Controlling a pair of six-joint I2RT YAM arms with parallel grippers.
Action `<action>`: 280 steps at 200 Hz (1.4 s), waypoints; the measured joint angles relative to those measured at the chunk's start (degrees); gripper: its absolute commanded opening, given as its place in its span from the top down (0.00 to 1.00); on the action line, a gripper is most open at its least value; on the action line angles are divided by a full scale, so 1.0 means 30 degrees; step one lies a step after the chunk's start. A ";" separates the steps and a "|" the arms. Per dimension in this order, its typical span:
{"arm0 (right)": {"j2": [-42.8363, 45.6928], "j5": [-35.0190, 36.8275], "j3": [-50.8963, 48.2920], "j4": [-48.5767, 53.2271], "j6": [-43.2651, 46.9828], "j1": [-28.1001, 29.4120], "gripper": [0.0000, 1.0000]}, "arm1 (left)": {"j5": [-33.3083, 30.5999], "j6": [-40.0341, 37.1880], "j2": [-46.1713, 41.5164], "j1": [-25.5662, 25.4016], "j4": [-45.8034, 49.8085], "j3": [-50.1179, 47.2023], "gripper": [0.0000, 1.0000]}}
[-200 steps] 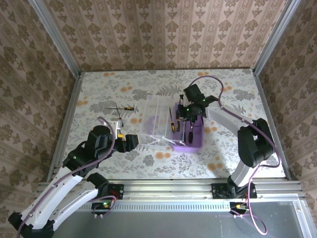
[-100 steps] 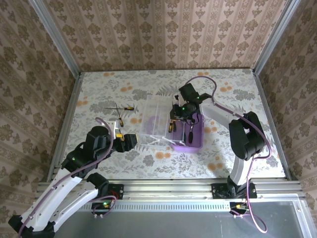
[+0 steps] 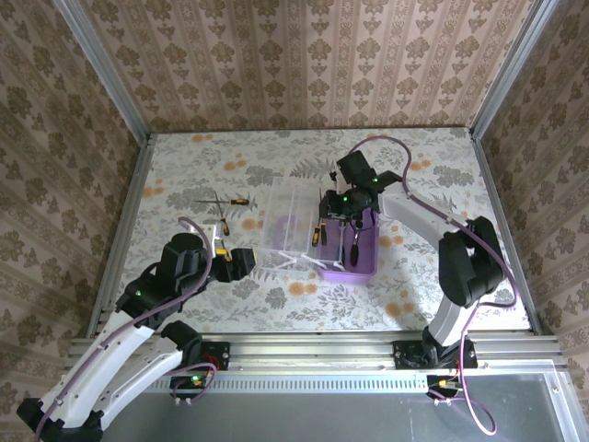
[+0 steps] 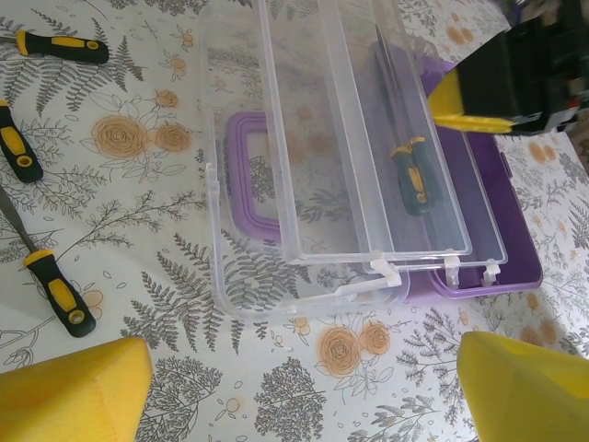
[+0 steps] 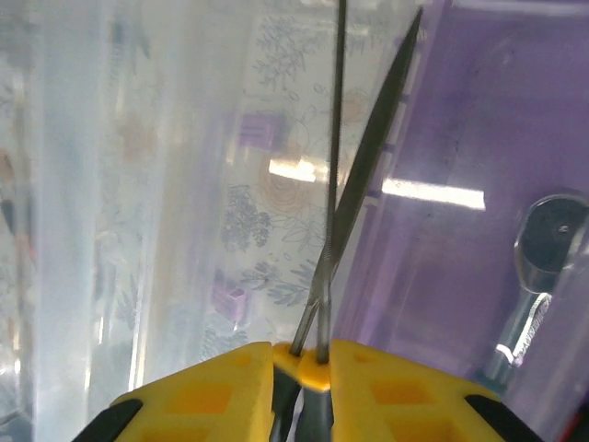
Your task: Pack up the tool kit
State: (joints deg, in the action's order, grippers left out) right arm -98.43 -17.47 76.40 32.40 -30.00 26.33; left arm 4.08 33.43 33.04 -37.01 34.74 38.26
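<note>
The purple tool kit box point(image 3: 365, 264) lies open mid-table, its clear lid point(image 3: 289, 226) folded out to the left with the purple handle point(image 4: 245, 175) under it. One yellow-and-black screwdriver point(image 4: 412, 173) lies inside, seen through a clear tray. My right gripper point(image 3: 339, 214) hangs over the box's left part. In the right wrist view its fingers point(image 5: 216, 396) press on two screwdriver handles point(image 5: 311, 366) side by side, shafts point(image 5: 333, 184) pointing away. My left gripper point(image 4: 299, 396) hangs open above the table just short of the lid's near corner, nothing between its fingers.
Three loose screwdrivers lie on the table left of the lid: the first screwdriver point(image 4: 60, 46), the second screwdriver point(image 4: 18, 152), the third screwdriver point(image 4: 57, 287). A shiny metal piece point(image 5: 550, 230) sits in the purple box to the right of the shafts. Metal rails edge the table.
The right gripper shifted a little left over the box and then edged back, staying low over it. The left arm has barely moved.
</note>
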 measured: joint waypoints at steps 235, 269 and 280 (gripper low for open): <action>-0.3184 0.1698 0.2237 0.0022 0.0306 0.0328 0.91 | 0.0233 0.0007 0.0685 0.0481 -0.0080 0.0000 0.13; -0.1931 0.1909 0.0940 -0.0226 -0.0197 0.0546 0.90 | 0.0357 0.0007 0.0634 0.0495 -0.0146 -0.0058 0.13; -0.1559 0.1989 0.0576 -0.0299 -0.0393 0.0597 0.87 | 0.0401 0.0007 0.0546 0.0495 -0.0160 -0.0160 0.13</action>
State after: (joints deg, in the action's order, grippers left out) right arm -103.11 -11.51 78.13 31.51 -31.18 28.12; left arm 5.28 33.45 34.68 -35.53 34.26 37.78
